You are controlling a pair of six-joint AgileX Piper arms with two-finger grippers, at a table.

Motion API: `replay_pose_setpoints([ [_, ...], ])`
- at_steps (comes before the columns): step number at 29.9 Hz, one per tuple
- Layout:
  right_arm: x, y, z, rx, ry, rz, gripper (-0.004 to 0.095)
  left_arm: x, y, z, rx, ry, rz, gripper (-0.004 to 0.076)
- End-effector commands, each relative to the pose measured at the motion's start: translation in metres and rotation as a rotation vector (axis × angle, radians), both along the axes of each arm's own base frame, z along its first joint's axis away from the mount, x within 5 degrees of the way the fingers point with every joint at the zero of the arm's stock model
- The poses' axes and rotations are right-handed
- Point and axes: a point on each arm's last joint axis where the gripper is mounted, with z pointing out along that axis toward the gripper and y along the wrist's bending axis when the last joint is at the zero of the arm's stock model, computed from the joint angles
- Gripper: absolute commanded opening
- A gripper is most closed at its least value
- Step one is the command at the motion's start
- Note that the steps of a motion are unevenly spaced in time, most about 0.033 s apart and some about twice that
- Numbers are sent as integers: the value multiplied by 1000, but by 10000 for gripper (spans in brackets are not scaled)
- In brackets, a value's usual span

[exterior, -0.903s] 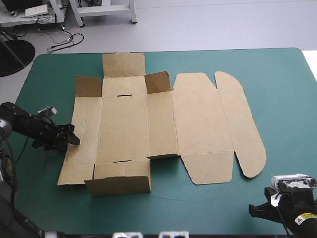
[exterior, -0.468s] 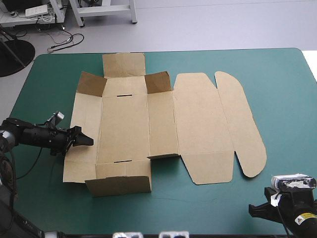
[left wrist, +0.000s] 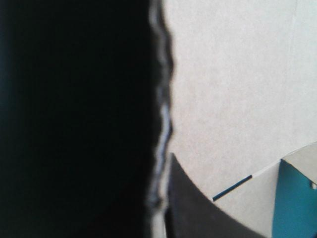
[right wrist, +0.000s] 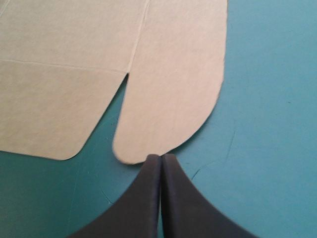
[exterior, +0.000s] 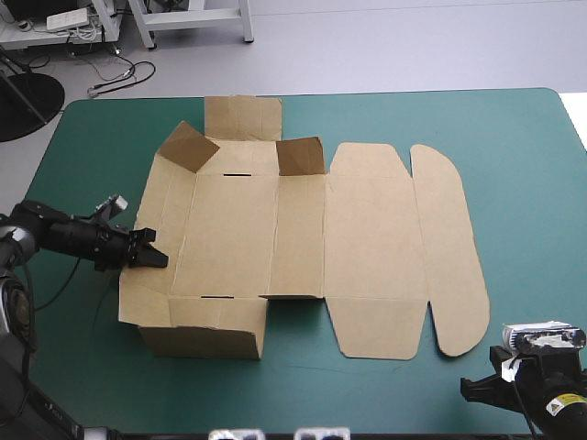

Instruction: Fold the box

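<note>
The brown box (exterior: 275, 229) lies left of centre on the teal-green worktop (exterior: 514, 183), and by my judgement the fold is only begun. The left wall (exterior: 158, 215) is tipped up off the cover, the near end wall (exterior: 202, 341) stands raised along the near side, and the two corner flaps (exterior: 188, 147) (exterior: 301, 158) at the far end are lifted. The far end flap (exterior: 243, 117) still looks flat, as does the strip of board between the floor and the lid. Nothing appears tucked or locked into the slots. The lid panel (exterior: 371, 238) and its rounded tuck flap (exterior: 449, 247) lie flat to the right, well apart from the raised walls. The left gripper (exterior: 151, 259) is at the left wall. Its wrist view shows the board's edge running up beside one black finger, so the fingers seem pinched nearly together on that wall, though the other finger is lost in shadow. The right gripper (right wrist: 161, 157) rests low at the near right corner with its fingers pressed together in a point. It holds nothing, and its tip is just beside the tuck flap's near end. What remains is standing the right and far walls and tucking the flaps. No other object on the worktop blocks this. The loose, half-raised flaps look the likeliest things to spring back.
</note>
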Motion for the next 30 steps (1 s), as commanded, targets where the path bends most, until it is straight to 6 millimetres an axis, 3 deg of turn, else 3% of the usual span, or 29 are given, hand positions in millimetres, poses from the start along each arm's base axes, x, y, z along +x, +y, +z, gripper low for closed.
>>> replay_pose_setpoints([
  [1, 4, 0, 12, 3, -73, -8, -15, 11, -15, 64, 104, -157, -138, -9],
  [6, 4, 0, 12, 3, -73, -8, -15, 22, -49, 130, 341, -375, -342, -9],
  [12, 4, 0, 12, 3, -73, -8, -15, 29, -101, 171, 635, -575, -557, -9],
  [15, 4, 0, 12, 3, -73, -8, -15, 30, -128, 182, 777, -690, -649, -9],
  [22, 4, 0, 12, 3, -73, -8, -15, 27, -192, 197, 919, -992, -771, -9],
  [30, 4, 0, 12, 6, -74, -12, -15, 4, -256, 210, 1040, -1281, -920, -9],
])
